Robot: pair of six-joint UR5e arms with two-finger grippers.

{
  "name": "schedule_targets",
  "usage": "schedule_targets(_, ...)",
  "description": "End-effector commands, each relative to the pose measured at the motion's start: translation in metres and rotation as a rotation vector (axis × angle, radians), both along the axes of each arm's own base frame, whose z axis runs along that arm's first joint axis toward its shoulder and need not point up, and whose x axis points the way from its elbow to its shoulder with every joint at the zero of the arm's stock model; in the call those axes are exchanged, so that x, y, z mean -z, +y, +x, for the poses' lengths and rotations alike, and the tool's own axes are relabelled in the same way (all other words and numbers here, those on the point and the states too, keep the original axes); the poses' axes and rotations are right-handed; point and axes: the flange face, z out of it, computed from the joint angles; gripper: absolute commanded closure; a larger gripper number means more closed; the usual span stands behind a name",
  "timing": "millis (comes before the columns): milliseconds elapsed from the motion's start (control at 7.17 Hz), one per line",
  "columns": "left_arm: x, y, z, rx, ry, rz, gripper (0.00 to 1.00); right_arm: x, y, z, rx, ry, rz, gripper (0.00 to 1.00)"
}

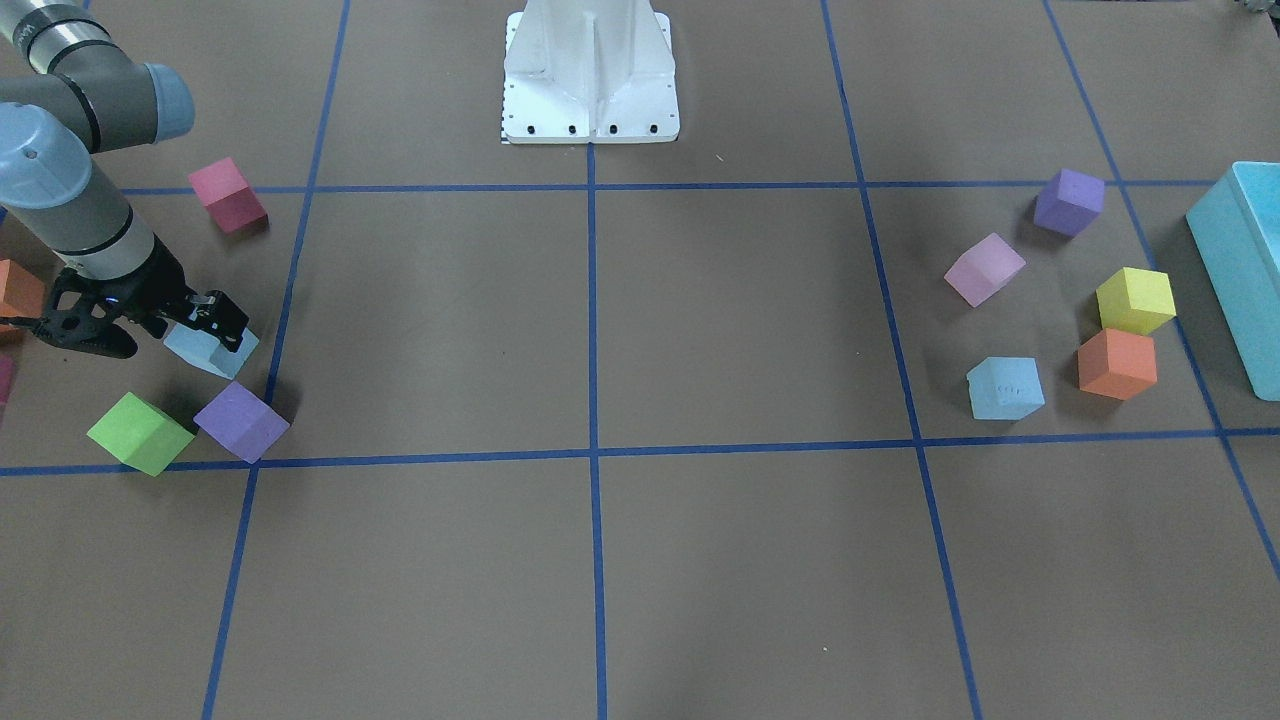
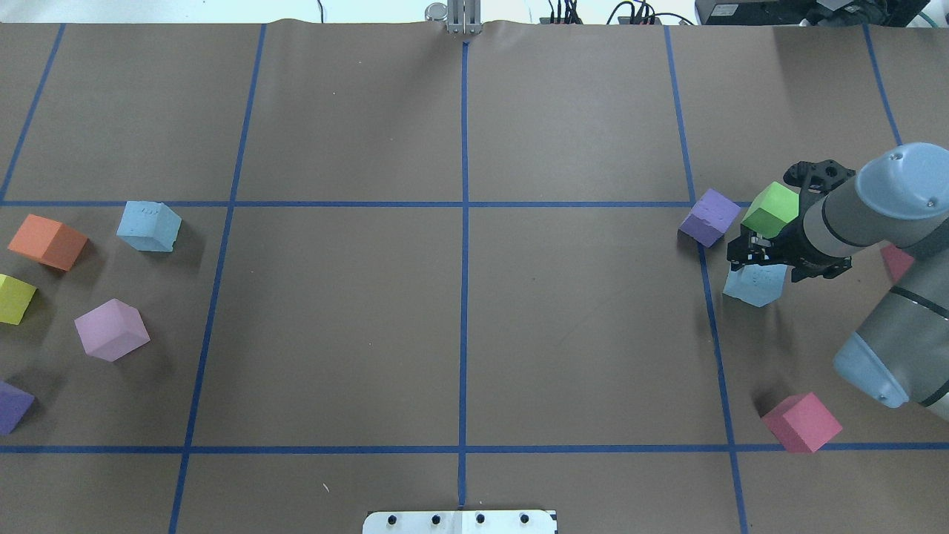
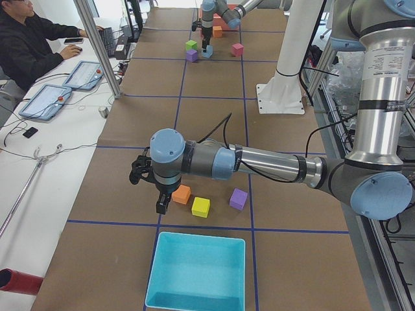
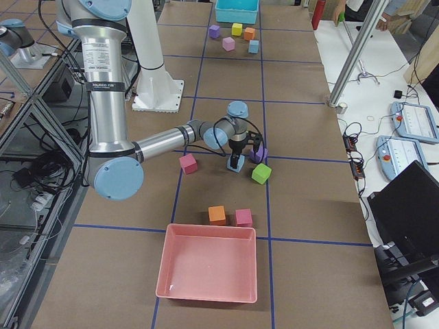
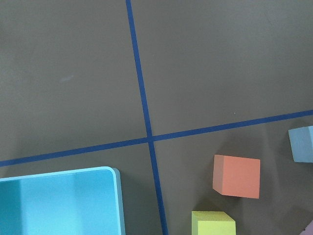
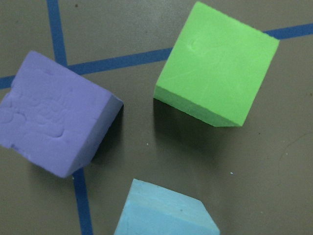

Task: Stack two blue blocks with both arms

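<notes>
One blue block [image 1: 205, 352] lies on the table at the robot's right, next to a green cube [image 1: 140, 432] and a violet cube [image 1: 241, 421]. My right gripper [image 2: 756, 256] is low over this block [image 2: 755, 288], its fingers look open at the block's top. The right wrist view shows the block's top [image 6: 166, 213] at the bottom edge. The other blue block [image 2: 148, 226] sits free at my far left, at the right in the front view [image 1: 1005, 388]. My left gripper [image 3: 161, 205] hovers near an orange cube [image 3: 181, 194]; I cannot tell whether it is open or shut.
A turquoise bin [image 1: 1245, 270] stands at the left end, with orange [image 1: 1117, 364], yellow [image 1: 1135, 300], lilac [image 1: 984, 268] and purple [image 1: 1068, 201] cubes nearby. A red-pink cube [image 2: 801, 423] lies near the right arm. A pink tray [image 4: 209, 264] stands at the right end.
</notes>
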Motion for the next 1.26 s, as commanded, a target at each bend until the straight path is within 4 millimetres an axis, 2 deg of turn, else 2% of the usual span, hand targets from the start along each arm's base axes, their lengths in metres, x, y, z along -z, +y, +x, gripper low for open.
schedule_targets(0, 0.000, 0.000, 0.000, 0.000, 0.000, 0.000, 0.00, -0.004, 0.006, -0.015, -0.005, 0.008, 0.007, 0.00)
schedule_targets(279, -0.001, 0.000, 0.000, 0.000, 0.000, -0.001, 0.00, -0.006, 0.010, -0.013, 0.000, -0.008, 0.023, 0.01)
schedule_targets(558, -0.004, 0.003, 0.000, 0.000, 0.000, -0.007, 0.00, 0.000, 0.010, -0.013, 0.013, -0.020, 0.036, 0.19)
schedule_targets(977, -0.005, 0.004, 0.000, -0.001, 0.000, -0.006, 0.00, 0.003, 0.009, -0.013, 0.026, -0.027, 0.047, 0.28)
schedule_targets(1116, -0.005, 0.004, 0.000, -0.001, 0.000, -0.006, 0.00, 0.004, 0.008, -0.013, 0.028, -0.028, 0.052, 0.41)
